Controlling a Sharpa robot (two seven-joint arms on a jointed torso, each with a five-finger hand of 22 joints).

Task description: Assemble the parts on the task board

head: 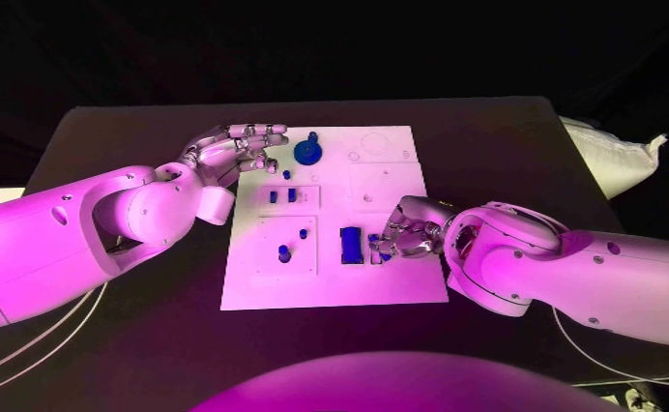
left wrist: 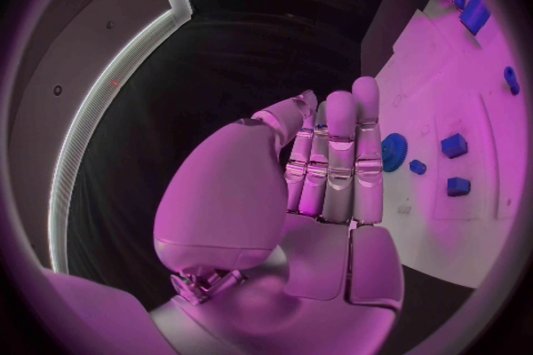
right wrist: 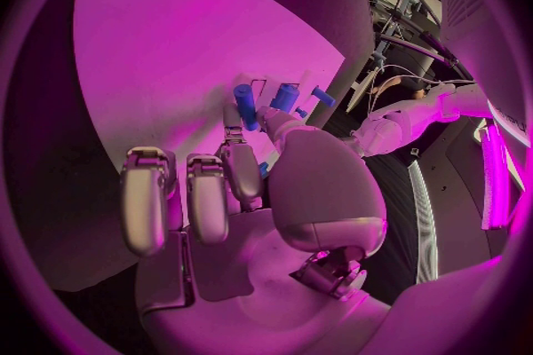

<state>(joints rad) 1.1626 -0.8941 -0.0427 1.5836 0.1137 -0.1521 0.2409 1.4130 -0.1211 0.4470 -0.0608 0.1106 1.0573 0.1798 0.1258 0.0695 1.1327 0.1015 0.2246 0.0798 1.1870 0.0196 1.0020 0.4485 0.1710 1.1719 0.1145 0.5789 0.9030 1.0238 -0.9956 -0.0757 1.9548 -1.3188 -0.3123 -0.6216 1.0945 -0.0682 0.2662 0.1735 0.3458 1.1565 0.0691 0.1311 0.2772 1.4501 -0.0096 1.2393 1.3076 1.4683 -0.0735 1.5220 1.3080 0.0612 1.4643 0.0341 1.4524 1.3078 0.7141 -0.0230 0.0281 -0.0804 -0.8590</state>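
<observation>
- Head view shows our two arms over a black table point(head: 139, 132), with the white board point(head: 334, 286) lying flat in the middle of it.
- Our right hand point(head: 407, 231) hovers at the board's right side, fingers curled in around a small blue piece point(head: 376, 250). It seems to pinch that piece, though the fingers hide most of it.
- A taller blue block point(head: 350, 244) stands on the board just beside that hand, on its left.
- Our left hand point(head: 234, 153) hovers at the board's upper left edge. In the left wrist view its fingers point(left wrist: 340, 151) are straight and close together, and it holds nothing.
- A round blue gear point(head: 308, 151) lies just past the left fingertips. Two small blue blocks point(head: 281, 196) sit lower down, and a blue peg point(head: 284, 253) stands near the board's lower left.
- Right wrist view shows a blue cylinder point(right wrist: 244, 105) just beyond our right fingers point(right wrist: 239, 167), with other blue parts close by.
- We judge the main risk to be at the right hand: the pinched piece is small, so it could twist or slip out if the hold is shallow.
- The curled fingers could also knock the block over, since it stands so near them.
- If the piece meets its slot tilted, it could jam, and pushing might shift the board.
- The left hand, if it sweeps inward, could nudge the gear out of place.
</observation>
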